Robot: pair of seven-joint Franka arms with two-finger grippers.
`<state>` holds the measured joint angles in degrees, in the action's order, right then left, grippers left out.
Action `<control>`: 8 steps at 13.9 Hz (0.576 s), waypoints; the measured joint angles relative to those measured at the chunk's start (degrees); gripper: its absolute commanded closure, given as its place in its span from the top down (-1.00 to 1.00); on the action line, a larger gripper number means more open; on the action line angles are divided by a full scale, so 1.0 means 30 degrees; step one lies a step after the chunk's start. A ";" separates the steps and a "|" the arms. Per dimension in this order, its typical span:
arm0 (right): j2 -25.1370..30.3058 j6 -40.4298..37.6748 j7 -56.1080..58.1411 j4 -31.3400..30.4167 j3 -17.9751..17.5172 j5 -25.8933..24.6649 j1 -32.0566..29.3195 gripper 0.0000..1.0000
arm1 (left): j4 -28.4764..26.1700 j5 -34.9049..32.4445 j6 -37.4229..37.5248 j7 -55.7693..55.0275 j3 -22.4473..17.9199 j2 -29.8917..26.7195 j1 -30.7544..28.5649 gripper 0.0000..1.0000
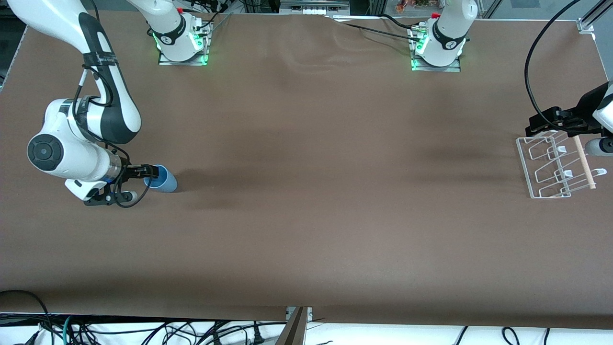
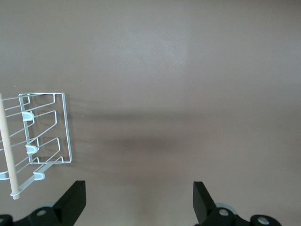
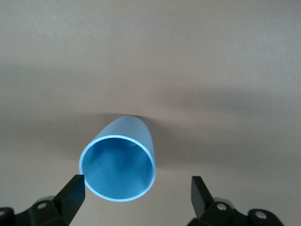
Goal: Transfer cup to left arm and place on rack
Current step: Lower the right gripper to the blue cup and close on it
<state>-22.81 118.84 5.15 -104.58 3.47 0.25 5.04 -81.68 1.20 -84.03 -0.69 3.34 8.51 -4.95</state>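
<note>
One cup [image 1: 163, 179], light blue, stands on the brown table cover [image 1: 306, 215] at the right arm's end of the table. In the right wrist view its open mouth [image 3: 117, 168] faces the camera, interior bare. Right gripper [image 1: 143, 179] sits just beside the cup, fingers [image 3: 73, 193] spread wide with the rim between them; one finger is close to the rim, the other apart from it, no pinch visible. Right arm [image 1: 81, 139] bends down from its base [image 1: 182, 40].

Rack [image 1: 555, 165], white wire, lies at the left arm's end of the table, well apart from the cup, wooden dowel [image 1: 585, 163] along one side. Left gripper [image 1: 543, 125] hangs high over the table, well above the rack and off to its side, fingers [image 2: 73, 200] spread, holding nothing; this arm waits.

Cover shows soft creases and faint shadows. Green lights glow at both bases. Loose cables [image 1: 143, 330] lie below the table edge nearest the front camera.
</note>
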 measured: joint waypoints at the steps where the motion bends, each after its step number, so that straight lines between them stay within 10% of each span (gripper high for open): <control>1: 0.0005 0.0251 0.0039 -0.0201 0.0011 0.0000 -0.0062 1.00 | 0.0020 0.0000 0.0000 0.0000 0.0002 -0.0002 0.0002 1.00; 8: -0.0010 0.2633 0.0129 -0.2200 0.0010 0.0000 -0.0107 0.88 | -0.0371 0.0000 0.0017 -0.0054 0.0017 -0.0465 0.0152 1.00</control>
<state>-22.84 126.74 5.54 -111.18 3.50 0.25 4.72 -82.80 1.20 -83.98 -0.85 3.39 7.12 -4.50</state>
